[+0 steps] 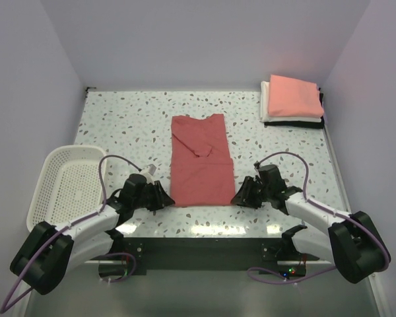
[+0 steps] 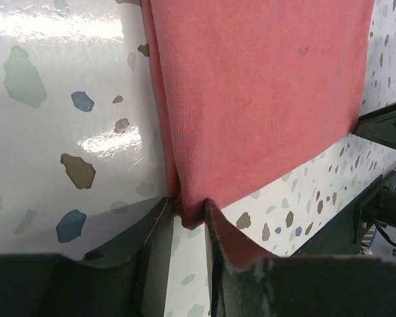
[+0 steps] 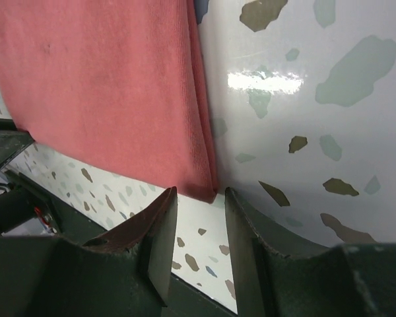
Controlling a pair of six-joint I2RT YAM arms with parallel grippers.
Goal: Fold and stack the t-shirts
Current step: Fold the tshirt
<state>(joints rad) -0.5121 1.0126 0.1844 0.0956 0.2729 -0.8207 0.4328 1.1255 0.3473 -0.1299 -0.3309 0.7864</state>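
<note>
A brick-red t-shirt (image 1: 201, 165) lies folded lengthwise in a long strip on the speckled table (image 1: 132, 119). My left gripper (image 1: 166, 198) is at its near left corner, and the left wrist view shows the gripper (image 2: 188, 211) closing on that corner of the shirt (image 2: 264, 86). At the near right corner sits my right gripper (image 1: 237, 197). In its wrist view the gripper (image 3: 199, 198) is open, with the shirt's (image 3: 105, 86) corner just at the fingertips and not pinched. A stack of folded shirts (image 1: 292, 99), salmon-pink over white over black, rests at the far right.
A white mesh basket (image 1: 66, 185) stands at the left edge, beside the left arm. The table's dark front edge runs just on the near side of both grippers. Walls enclose the table on three sides.
</note>
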